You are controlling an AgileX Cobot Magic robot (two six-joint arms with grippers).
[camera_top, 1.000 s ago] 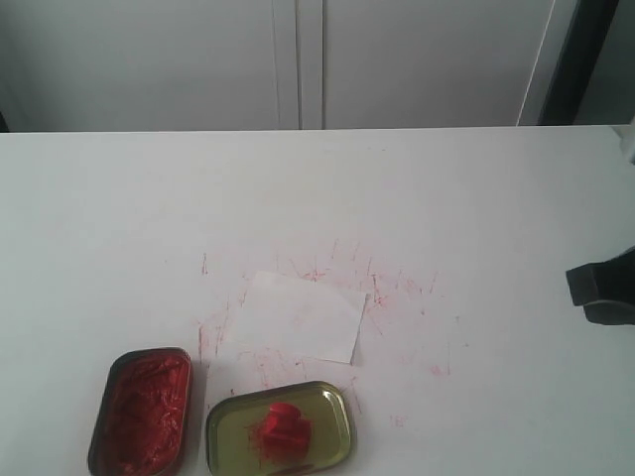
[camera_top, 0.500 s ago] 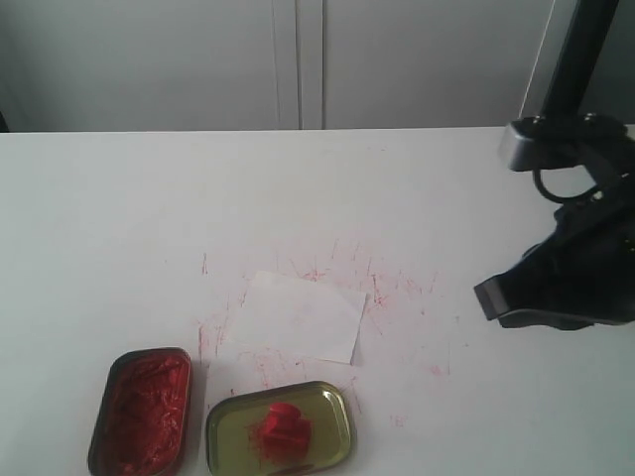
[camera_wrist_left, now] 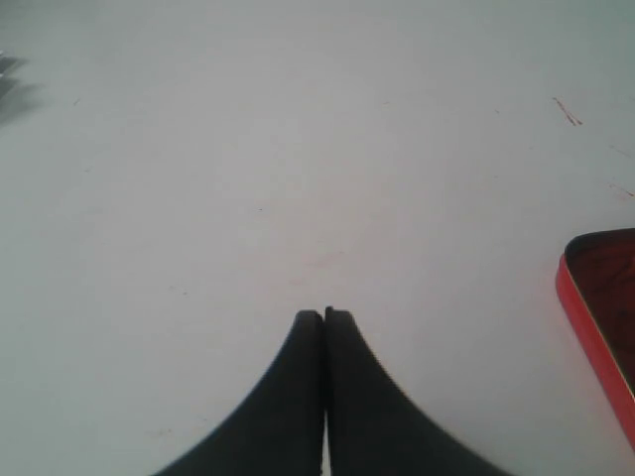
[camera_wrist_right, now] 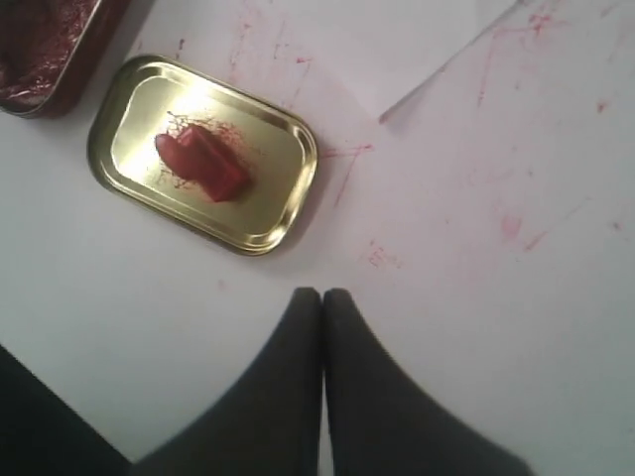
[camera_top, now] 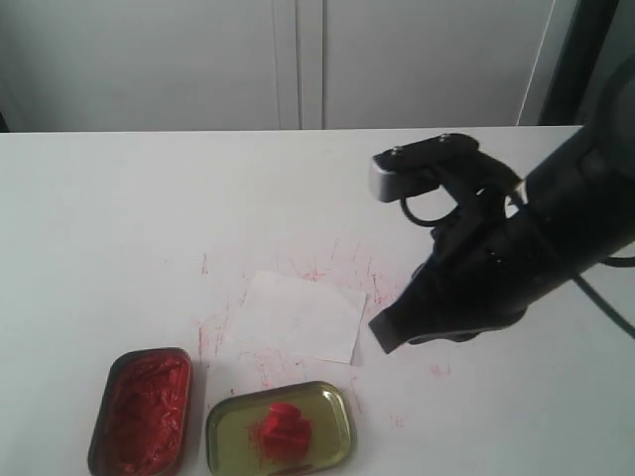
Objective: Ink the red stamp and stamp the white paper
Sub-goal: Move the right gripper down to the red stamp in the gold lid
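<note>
Red stamp (camera_top: pixel 281 427) in tray (camera_top: pixel 232 433) on speckled tabletop (camera_top: pixel 149 218)

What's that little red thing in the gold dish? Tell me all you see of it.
The red stamp: small, bright red, plastic-looking, with a blocky base and a rounded knob. It seems to lie on its side inside the shiny gold tray, amid red ink smears. Only the tray touches it; the right claw, shut, is apart from it.
</note>
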